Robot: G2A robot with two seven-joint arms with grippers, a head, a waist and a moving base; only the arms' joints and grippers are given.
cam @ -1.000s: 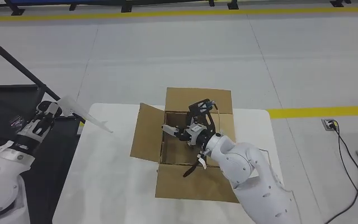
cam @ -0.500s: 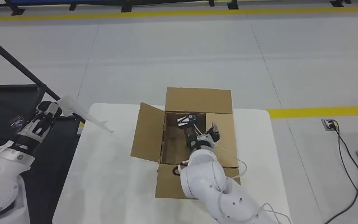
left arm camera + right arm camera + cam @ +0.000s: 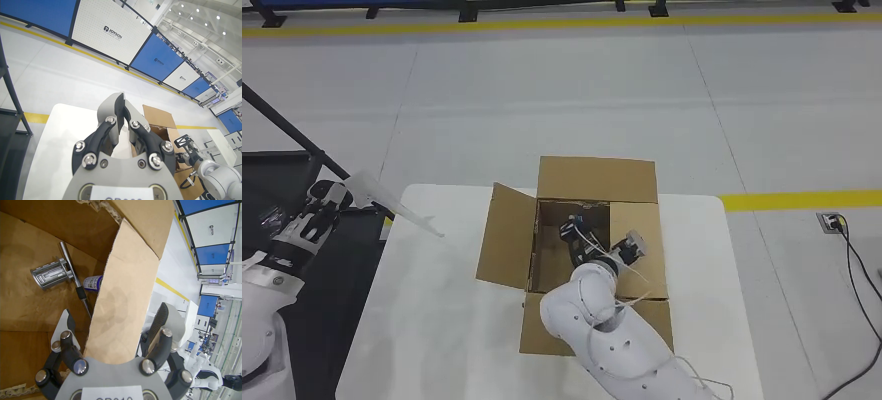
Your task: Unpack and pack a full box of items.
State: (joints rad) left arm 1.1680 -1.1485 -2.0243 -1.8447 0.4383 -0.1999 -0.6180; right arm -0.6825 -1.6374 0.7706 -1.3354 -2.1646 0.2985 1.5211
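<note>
One white table (image 3: 432, 300) bearing open box (image 3: 597, 178); grey floor (image 3: 542, 80), yellow line (image 3: 802, 200)

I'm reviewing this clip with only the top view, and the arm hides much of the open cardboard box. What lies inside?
Observer: A ribbed silver metal cylinder, a metal rod with a black grip beside it, and a blue-labelled can partly behind the side flap.
Operator: Is that arm holding any of them?
Observer: No. The right pincer is open, straddling that flap, one finger inside the box and one outside.
Operator: And the other arm?
Observer: The left pincer is shut and empty, beside the white table.
</note>
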